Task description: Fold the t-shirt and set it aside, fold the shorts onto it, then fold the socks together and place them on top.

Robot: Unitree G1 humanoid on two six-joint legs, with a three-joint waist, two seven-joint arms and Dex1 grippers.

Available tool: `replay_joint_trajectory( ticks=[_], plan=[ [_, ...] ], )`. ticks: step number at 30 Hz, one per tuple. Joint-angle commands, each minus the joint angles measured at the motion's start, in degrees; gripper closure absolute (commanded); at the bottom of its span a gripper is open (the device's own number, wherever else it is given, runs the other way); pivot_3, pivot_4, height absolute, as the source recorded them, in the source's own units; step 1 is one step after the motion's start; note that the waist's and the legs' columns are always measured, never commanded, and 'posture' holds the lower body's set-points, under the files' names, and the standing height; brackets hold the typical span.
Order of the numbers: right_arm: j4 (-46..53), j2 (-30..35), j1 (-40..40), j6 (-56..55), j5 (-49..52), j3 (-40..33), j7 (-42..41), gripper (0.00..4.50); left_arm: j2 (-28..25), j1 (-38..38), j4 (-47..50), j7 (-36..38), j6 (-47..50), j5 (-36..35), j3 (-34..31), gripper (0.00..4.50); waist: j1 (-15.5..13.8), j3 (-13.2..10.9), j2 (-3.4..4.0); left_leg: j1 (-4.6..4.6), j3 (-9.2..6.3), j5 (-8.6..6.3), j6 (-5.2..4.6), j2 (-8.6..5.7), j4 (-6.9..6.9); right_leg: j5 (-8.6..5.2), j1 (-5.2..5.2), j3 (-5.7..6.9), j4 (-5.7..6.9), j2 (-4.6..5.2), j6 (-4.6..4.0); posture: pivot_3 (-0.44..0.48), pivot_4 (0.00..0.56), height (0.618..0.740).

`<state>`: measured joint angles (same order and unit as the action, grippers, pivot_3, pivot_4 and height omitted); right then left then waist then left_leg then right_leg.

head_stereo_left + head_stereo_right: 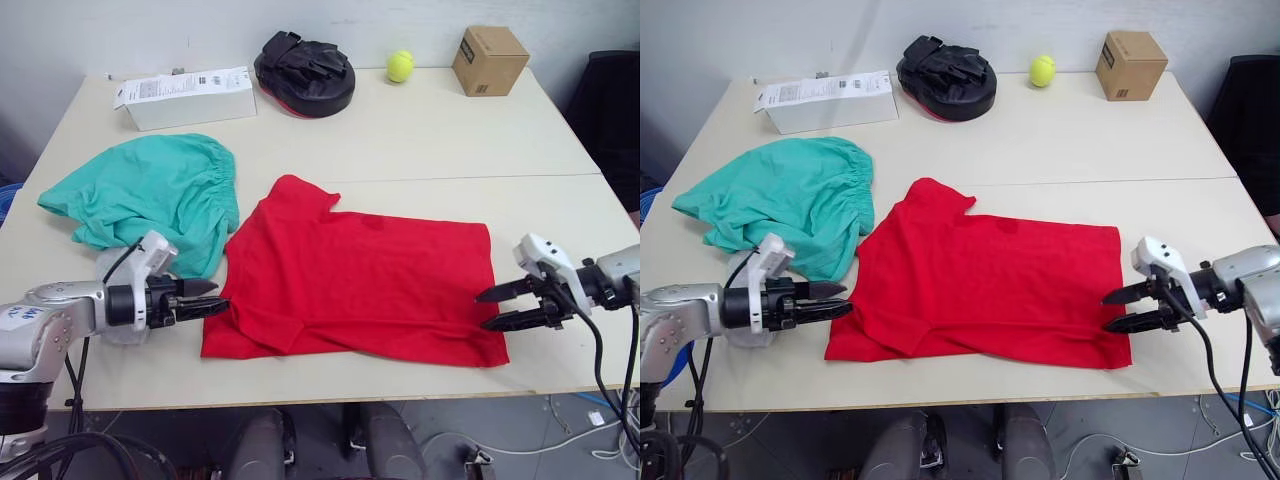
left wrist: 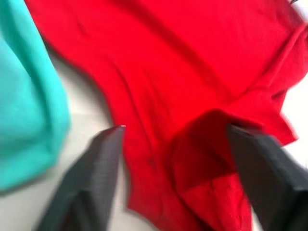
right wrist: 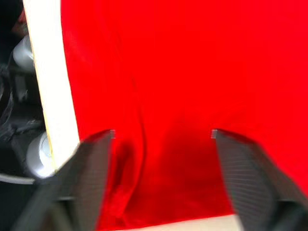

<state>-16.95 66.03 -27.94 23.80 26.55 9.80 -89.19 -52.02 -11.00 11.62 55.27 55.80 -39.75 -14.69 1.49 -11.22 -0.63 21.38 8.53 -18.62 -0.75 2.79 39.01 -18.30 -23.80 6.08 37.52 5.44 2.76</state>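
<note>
At lower left of the head view, the left gripper point(image 1: 212, 300) points at the t-shirt point(image 1: 360, 280), fingers spread; at lower right the right gripper point(image 1: 490, 308) gapes at its hem. Teal shorts point(image 1: 150, 195) lie upper left on the table point(image 1: 420, 140).

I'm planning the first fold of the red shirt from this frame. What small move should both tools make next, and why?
Probably ease both tools forward and close them on the cloth. The left tool and right tool are open at opposite ends of the t-shirt, which lies spread flat and unfolded on the table, near edge free, so neither grips it yet.
</note>
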Motion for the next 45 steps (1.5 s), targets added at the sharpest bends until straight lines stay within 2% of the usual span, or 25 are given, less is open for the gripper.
replay_joint_trajectory(
  ticks=[1,5,9,12,17,19,23,27,30,33,34,37,43,44,45],
  plan=[
    [6.31,2.01,2.60,-0.43,2.04,-6.38,-1.16,0.04,-3.05,2.04,6.04,4.41,-3.51,-2.05,-4.11,0.00,0.00,0.00,0.00,0.00,0.00,0.00,0.00,0.00,0.00,0.00,0.00,0.00,0.00,0.00,0.00,0.000,0.150,0.740],
    [16.10,2.37,8.78,-2.19,3.36,-11.92,-0.85,0.04,-6.32,6.03,11.06,8.70,-14.32,3.75,-2.41,0.00,-0.07,0.00,0.01,-0.03,-0.01,-0.02,0.03,-0.01,-0.05,0.00,0.04,0.00,-0.05,0.00,0.00,0.000,0.150,0.740],
    [23.97,1.19,12.98,-1.20,4.42,-14.22,1.26,0.04,-8.57,9.03,13.55,13.16,-28.12,11.76,2.24,0.00,-0.05,0.00,0.01,-0.08,-0.02,-0.03,0.06,-0.02,-0.06,0.00,0.09,0.00,-0.08,0.00,0.00,0.000,0.150,0.740],
    [26.68,0.07,14.85,-2.69,3.48,-13.89,2.07,0.57,-8.04,8.88,15.12,15.19,-30.80,11.61,4.77,0.00,-0.05,0.00,0.01,-0.08,-0.02,-0.04,0.05,-0.01,-0.10,0.00,0.09,-0.01,-0.09,0.00,0.00,0.000,0.150,0.740],
    [28.73,-1.33,17.92,-4.89,2.48,-13.74,2.61,2.31,-7.17,8.08,16.24,16.15,-32.49,12.09,8.93,1.20,-0.07,0.00,0.01,-0.07,-0.02,-0.03,0.04,-0.01,-0.12,0.00,0.09,-0.01,-0.11,0.00,0.00,0.000,0.150,0.740],
    [29.11,-1.79,18.78,-5.96,1.95,-13.56,2.68,3.15,-6.35,7.75,16.02,15.76,-33.79,13.49,11.04,1.98,-0.07,0.00,0.01,-0.08,-0.02,-0.02,0.02,-0.02,-0.12,0.00,0.10,0.00,-0.10,-0.01,0.00,0.000,0.150,0.740],
    [30.12,-2.35,20.05,-7.65,1.22,-12.94,2.53,4.48,-4.60,6.24,15.19,16.16,-35.93,15.69,15.80,3.22,-0.10,0.00,0.00,-0.08,-0.02,-0.02,0.01,-0.02,-0.12,0.00,0.11,0.01,-0.10,-0.02,0.00,0.000,0.150,0.740],
    [31.26,-2.54,20.72,-8.49,0.79,-13.08,2.75,4.50,-3.32,5.01,14.00,15.91,-37.36,17.73,19.06,4.49,-0.10,0.00,0.00,-0.09,-0.02,-0.02,0.01,-0.01,-0.11,0.00,0.12,0.01,-0.10,-0.04,0.00,0.000,0.150,0.740],
    [32.19,-2.85,21.31,-9.63,-0.15,-13.64,4.01,4.50,-1.96,4.05,12.69,13.45,-38.47,20.38,19.96,4.49,-0.14,0.00,0.00,-0.10,-0.03,-0.02,0.00,-0.01,-0.11,0.00,0.13,0.02,-0.10,-0.04,0.00,0.000,0.150,0.740],
    [32.95,-2.74,21.91,-8.60,0.54,-14.06,4.88,4.50,-0.75,4.09,11.52,13.20,-38.99,19.74,19.32,3.87,-0.14,-0.01,-0.01,-0.10,-0.03,-0.02,0.00,-0.01,-0.11,0.00,0.13,0.02,-0.10,-0.05,0.00,0.000,0.150,0.740],
    [33.38,-2.62,22.24,-8.13,1.06,-14.35,5.00,4.33,-0.55,4.06,11.17,13.00,-39.65,20.14,19.19,3.58,-0.14,-0.01,-0.01,-0.10,-0.03,-0.02,0.00,-0.01,-0.11,0.00,0.13,0.02,-0.10,-0.04,0.00,0.000,0.150,0.740],
    [34.59,-2.22,23.21,-7.21,2.06,-15.03,5.11,3.56,-0.32,3.80,10.56,13.15,-41.52,21.23,19.57,2.64,-0.14,-0.01,-0.01,-0.10,-0.05,-0.01,-0.01,0.00,-0.10,0.00,0.14,0.04,-0.10,-0.04,0.00,0.000,0.150,0.740],
    [35.32,-2.56,23.74,-8.10,0.94,-15.36,6.91,1.45,1.83,2.20,10.26,10.04,-43.16,25.57,22.13,0.68,-0.22,-0.01,-0.01,-0.12,-0.06,-0.01,-0.02,-0.01,-0.10,0.00,0.18,0.04,-0.11,-0.04,0.00,0.000,0.150,0.740],
    [35.37,-2.50,23.85,-8.16,0.88,-15.31,7.03,1.44,2.47,1.98,10.26,9.31,-42.88,25.84,22.33,0.36,-0.22,-0.01,-0.01,-0.13,-0.06,-0.02,-0.02,-0.02,-0.10,0.00,0.19,0.03,-0.11,-0.04,0.00,0.000,0.150,0.740],
    [35.42,-2.41,24.05,-8.20,0.89,-15.30,7.04,1.44,3.16,1.77,10.26,8.78,-42.64,25.91,22.49,0.36,-0.24,-0.01,-0.02,-0.12,-0.06,-0.02,-0.03,-0.02,-0.09,0.00,0.19,0.03,-0.11,-0.03,0.01,0.000,0.150,0.740]
  ],
)
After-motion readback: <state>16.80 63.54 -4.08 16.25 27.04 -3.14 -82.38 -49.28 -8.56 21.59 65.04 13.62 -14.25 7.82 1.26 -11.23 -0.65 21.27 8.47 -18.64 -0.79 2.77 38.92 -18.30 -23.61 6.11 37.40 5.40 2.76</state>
